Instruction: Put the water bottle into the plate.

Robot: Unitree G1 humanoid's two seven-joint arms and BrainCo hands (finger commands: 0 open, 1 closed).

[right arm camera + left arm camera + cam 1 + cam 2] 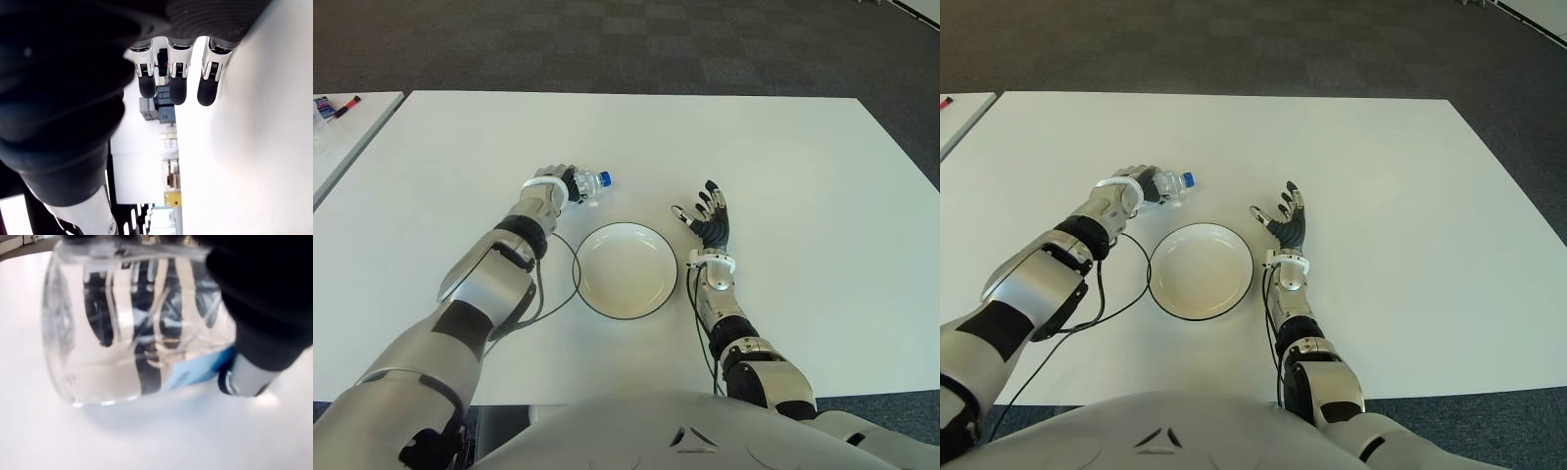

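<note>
The bottle point(590, 183) is clear with a blue cap and a blue label, and it is held in the left hand point(551, 186), lying roughly sideways with the cap pointing toward the table's right edge. The left wrist view shows the dark fingers point(100, 308) wrapped around the far side of the clear body, seen through the plastic, with the thumb across the label end; the bottle is close to the white table point(803, 166), but contact cannot be told. It sits near the middle of the table, just beyond the plate point(626, 269) on its left side and outside its rim. The plate is white with a dark rim and lies toward the table's near edge, between the two arms. The right hand point(707, 217) shows just right of the plate, fingers spread and holding nothing, pointing toward the far edge.
</note>
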